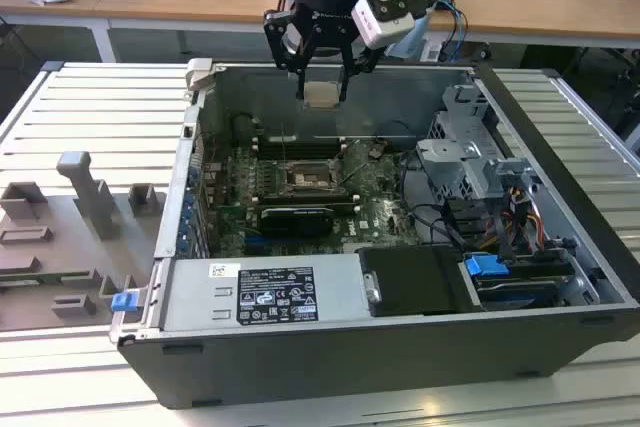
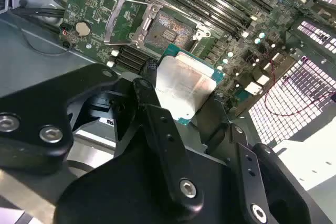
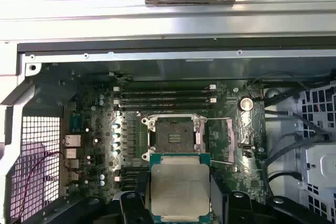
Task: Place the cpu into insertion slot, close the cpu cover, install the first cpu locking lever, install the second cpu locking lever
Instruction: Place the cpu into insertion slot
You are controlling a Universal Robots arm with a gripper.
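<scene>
My gripper (image 1: 320, 95) hangs above the back of the open computer case, shut on the cpu (image 1: 320, 96), a flat silver-beige chip held level between the two black fingers. Both wrist views show the cpu (image 2: 181, 85) (image 3: 180, 187) clamped at its side edges, high above the green motherboard. The insertion slot (image 1: 303, 180) (image 2: 168, 29) (image 3: 176, 135) lies bare and dark in its metal rim, below and ahead of the chip. The cpu cover (image 2: 128, 22) (image 3: 229, 140) is swung open beside the slot.
Long black memory slots (image 3: 165, 95) run next to the socket. A grey power supply with a white label (image 1: 265, 292) fills the case's near side, and a drive cage with cables (image 1: 470, 147) stands at the exterior view's right. Grey fixtures (image 1: 85, 197) sit outside the case.
</scene>
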